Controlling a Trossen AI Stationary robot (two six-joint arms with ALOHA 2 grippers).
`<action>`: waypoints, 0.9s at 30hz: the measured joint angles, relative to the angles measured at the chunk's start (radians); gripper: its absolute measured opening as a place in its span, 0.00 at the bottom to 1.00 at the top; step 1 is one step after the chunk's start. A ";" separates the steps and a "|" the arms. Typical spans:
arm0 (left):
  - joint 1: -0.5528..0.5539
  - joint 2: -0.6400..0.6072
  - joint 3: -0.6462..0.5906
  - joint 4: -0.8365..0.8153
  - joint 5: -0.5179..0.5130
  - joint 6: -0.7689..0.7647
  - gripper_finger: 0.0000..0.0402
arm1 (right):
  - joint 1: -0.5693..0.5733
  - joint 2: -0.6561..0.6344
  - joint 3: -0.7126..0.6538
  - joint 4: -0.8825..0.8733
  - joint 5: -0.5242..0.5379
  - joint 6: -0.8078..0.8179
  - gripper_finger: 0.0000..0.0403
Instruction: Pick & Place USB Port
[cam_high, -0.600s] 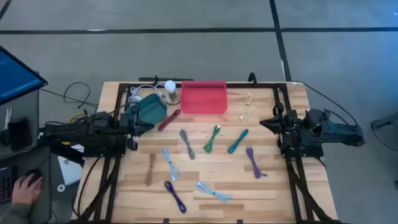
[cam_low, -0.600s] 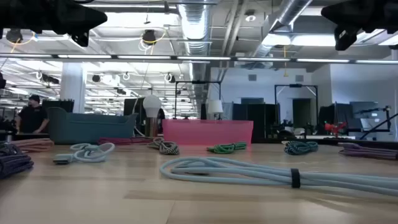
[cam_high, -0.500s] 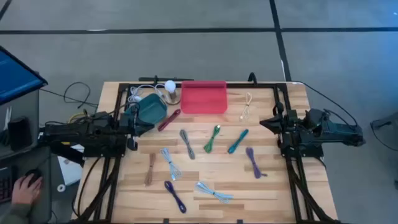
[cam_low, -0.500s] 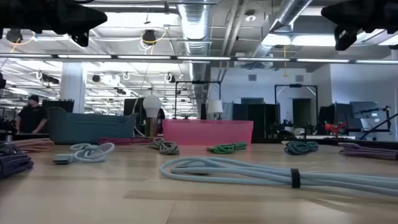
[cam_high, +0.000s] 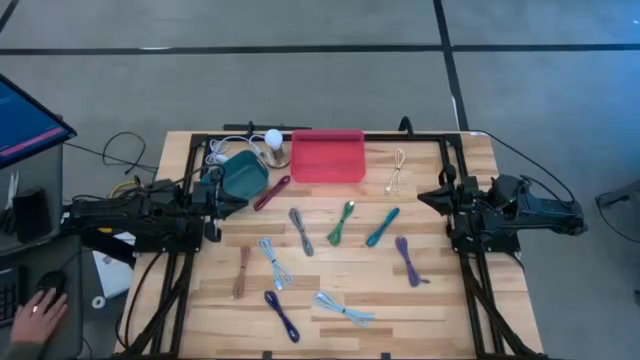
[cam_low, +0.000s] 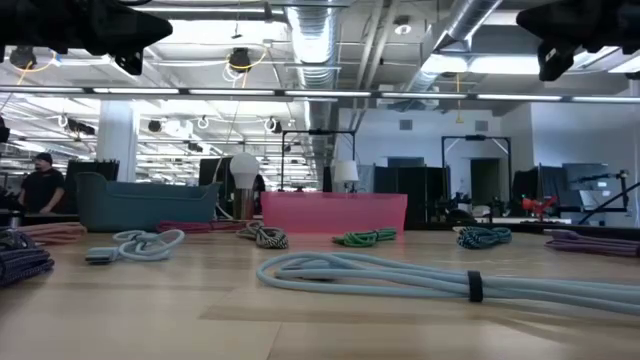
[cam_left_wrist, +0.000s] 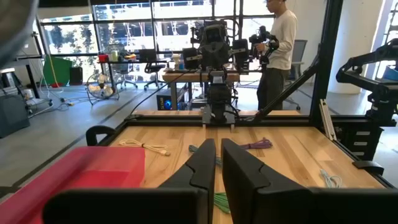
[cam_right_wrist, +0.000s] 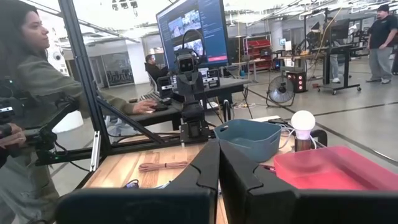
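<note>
Waiting: both arms parked, nothing held.
Left pincer (cam_high: 214, 205): near-closed, empty.
Right pincer (cam_high: 425, 197): closed, empty.
Nearest cable: probably teal cable (cam_high: 382, 227), 8 o'clock of right pincer, lying 1-to-7.

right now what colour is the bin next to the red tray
Teal bin, beside the red tray; clearest in the high view.

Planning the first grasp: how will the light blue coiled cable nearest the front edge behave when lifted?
The light blue cable is probably floppy: its loops lie slack. The dark tie should keep it bundled, though the ends may droop. It looks light and unlikely to roll.
</note>
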 joint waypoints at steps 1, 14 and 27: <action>0.000 0.000 0.000 0.000 0.000 0.000 0.06 | 0.000 0.000 0.000 0.005 0.000 -0.001 0.00; 0.000 0.000 0.000 0.000 0.000 0.000 0.06 | 0.000 0.121 0.170 -0.196 0.132 -0.054 0.00; 0.000 0.000 0.000 0.000 0.000 0.000 0.06 | -0.001 0.404 0.399 -0.441 0.137 -0.190 0.00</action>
